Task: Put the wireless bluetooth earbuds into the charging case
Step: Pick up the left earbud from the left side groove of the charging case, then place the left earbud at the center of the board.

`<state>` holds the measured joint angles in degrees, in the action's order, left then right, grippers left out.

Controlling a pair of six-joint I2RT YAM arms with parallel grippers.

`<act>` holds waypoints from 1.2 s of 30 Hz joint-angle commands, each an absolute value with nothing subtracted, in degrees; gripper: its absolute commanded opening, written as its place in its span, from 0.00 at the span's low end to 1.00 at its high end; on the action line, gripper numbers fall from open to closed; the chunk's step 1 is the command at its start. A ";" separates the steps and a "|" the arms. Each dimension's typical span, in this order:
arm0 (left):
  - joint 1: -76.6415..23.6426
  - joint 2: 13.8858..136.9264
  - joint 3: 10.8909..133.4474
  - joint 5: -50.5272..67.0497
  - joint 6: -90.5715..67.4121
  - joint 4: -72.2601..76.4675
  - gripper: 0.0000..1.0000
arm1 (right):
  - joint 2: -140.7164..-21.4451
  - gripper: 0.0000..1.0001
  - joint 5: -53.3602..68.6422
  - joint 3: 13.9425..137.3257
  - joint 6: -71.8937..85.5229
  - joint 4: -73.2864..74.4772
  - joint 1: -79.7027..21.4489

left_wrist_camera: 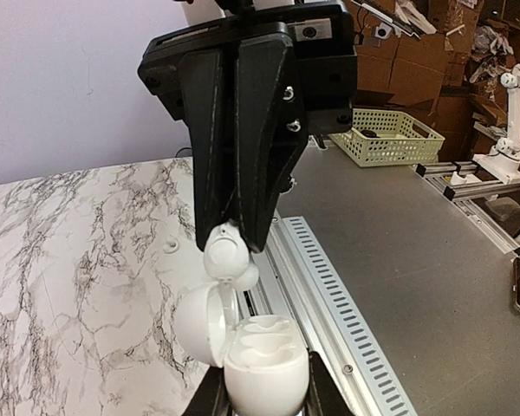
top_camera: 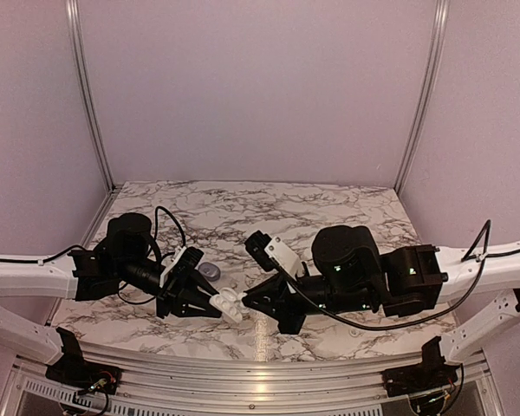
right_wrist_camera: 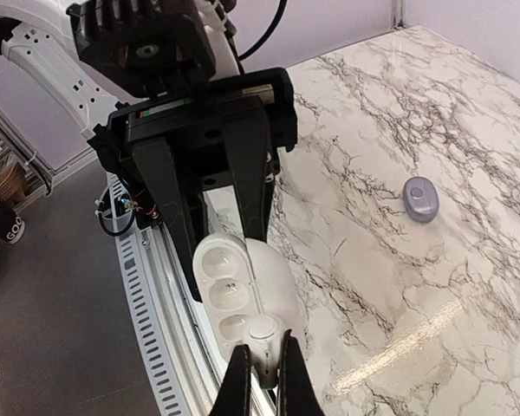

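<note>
The charging case (left_wrist_camera: 264, 368) is a white oval shell, its lid (left_wrist_camera: 198, 325) swung open to the back. My left gripper (left_wrist_camera: 264, 397) is shut on its body, a finger on each side. Pale wells show in its open face (right_wrist_camera: 221, 269). My right gripper (right_wrist_camera: 264, 368) is shut on one small white earbud (right_wrist_camera: 264, 334), held at the end of the case nearest that gripper. From the left wrist view the earbud (left_wrist_camera: 225, 256) hangs just beyond the lid hinge. I cannot tell whether it touches the case. Both grippers meet above the table's near edge (top_camera: 234, 303). No other earbud shows.
A small grey-lavender oval piece (right_wrist_camera: 420, 198) lies on the marble table (top_camera: 210, 271), just behind the left gripper. A slotted aluminium rail (left_wrist_camera: 329, 295) runs along the table's near edge. Off the table stand a yellow basket (left_wrist_camera: 390, 137) and cardboard boxes.
</note>
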<state>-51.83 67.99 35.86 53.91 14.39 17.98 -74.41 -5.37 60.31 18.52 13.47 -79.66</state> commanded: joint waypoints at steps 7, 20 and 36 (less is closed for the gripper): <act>-52.34 66.18 37.18 50.37 15.12 20.21 0.00 | -67.49 0.00 -15.45 54.49 30.55 22.91 -76.40; -52.36 64.78 36.63 46.00 13.89 20.13 0.00 | -72.85 0.00 -14.12 42.75 37.78 19.45 -65.60; -52.35 63.90 36.14 45.26 14.13 19.79 0.00 | -82.63 0.59 -19.23 51.54 34.23 29.88 -63.48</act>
<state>-52.18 65.10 35.83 45.36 14.15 18.39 -85.91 -18.94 46.30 37.98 26.20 -63.99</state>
